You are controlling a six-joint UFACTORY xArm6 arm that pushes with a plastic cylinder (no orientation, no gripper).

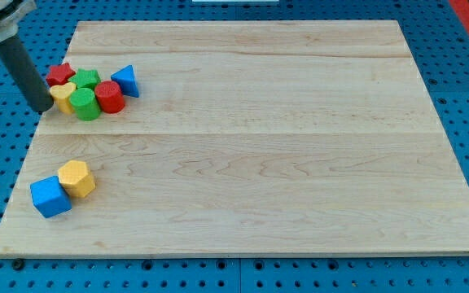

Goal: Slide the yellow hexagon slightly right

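Observation:
The yellow hexagon (76,178) lies near the lower left of the wooden board (259,146), touching a blue cube (50,197) at its lower left. My tip (44,108) is at the board's upper left edge, right beside a cluster of blocks and well above the yellow hexagon. The cluster holds a red star (60,73), a green star (86,79), a yellow heart-like block (62,97), a green cylinder (85,104), a red cylinder (109,96) and a blue triangle (126,80).
The board rests on a blue pegboard table (462,98). The rod slants up to the view's top left corner.

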